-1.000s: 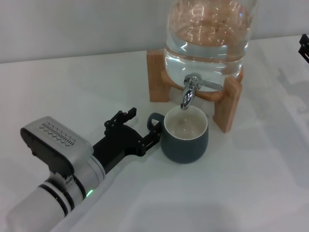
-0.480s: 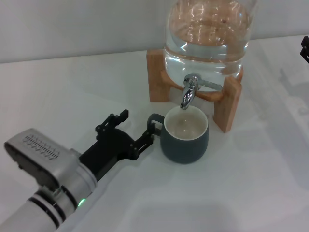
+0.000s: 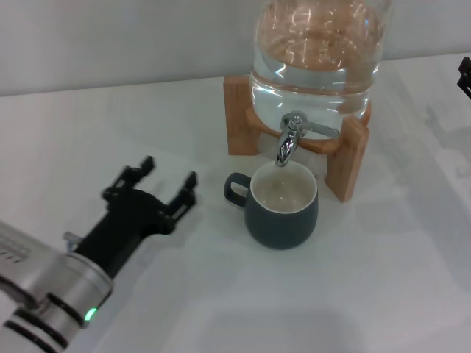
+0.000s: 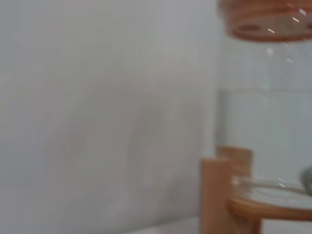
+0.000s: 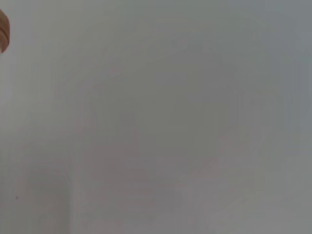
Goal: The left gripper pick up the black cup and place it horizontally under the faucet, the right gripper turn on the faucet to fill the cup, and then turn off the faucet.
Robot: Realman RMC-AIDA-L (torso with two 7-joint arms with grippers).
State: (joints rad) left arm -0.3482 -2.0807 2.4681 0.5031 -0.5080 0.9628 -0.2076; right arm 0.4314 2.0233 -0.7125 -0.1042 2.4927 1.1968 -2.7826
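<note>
The black cup point(image 3: 283, 213) stands upright on the white table, its cream inside directly below the spout of the chrome faucet point(image 3: 288, 141). Its loop handle points toward my left gripper point(image 3: 168, 173). That gripper is open, holds nothing, and sits a short gap to the left of the handle. The faucet's lever lies back against the glass water jar point(image 3: 318, 55), and no water runs from the spout. Only a black sliver of my right gripper point(image 3: 465, 73) shows at the far right edge of the head view.
The jar rests on a wooden stand point(image 3: 346, 158) right behind and beside the cup. In the left wrist view the wooden stand point(image 4: 217, 195) and the glass jar point(image 4: 265, 131) appear close by. White table surface point(image 3: 383, 294) lies in front and to the right.
My left gripper has drawn back to the left, away from the cup's handle, with its fingers spread. The cup has stayed under the faucet.
</note>
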